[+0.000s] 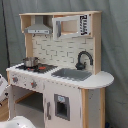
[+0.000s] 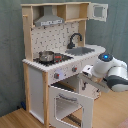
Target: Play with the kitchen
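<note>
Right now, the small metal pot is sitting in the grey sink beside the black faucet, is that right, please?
Not quite: the pot sits on the stovetop, not in the sink, which lies beside the black faucet. Both exterior views show this.

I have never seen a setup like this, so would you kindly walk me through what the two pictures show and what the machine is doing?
Both pictures show one moment, taken by two cameras standing off the robot, on different sides of it. The tall white and wood thing is a toy kitchen. On its counter are a small metal pot on the stovetop, a grey sink and a black faucet. In the second exterior view the oven door hangs open, and the white machine at the second exterior view's right is the robot arm, reaching toward the kitchen's front below the counter. Its gripper is hard to make out, so I cannot say whether it holds anything.
</note>
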`<move>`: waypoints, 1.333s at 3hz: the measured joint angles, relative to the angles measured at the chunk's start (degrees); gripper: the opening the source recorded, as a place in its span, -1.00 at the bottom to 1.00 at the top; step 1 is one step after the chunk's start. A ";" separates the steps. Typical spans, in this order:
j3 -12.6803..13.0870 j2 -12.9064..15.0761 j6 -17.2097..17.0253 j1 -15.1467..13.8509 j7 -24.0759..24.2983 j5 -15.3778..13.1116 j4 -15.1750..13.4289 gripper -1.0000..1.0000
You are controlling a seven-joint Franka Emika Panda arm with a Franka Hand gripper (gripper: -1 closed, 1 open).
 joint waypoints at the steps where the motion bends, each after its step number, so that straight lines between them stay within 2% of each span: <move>1: -0.01 -0.07 -2.23 0.29 1.38 -6.52 1.77 1.00; 2: -0.01 -0.20 -4.88 0.32 2.29 -13.22 4.03 1.00; 4: 0.22 -0.89 -10.16 0.26 2.83 -24.13 9.01 1.00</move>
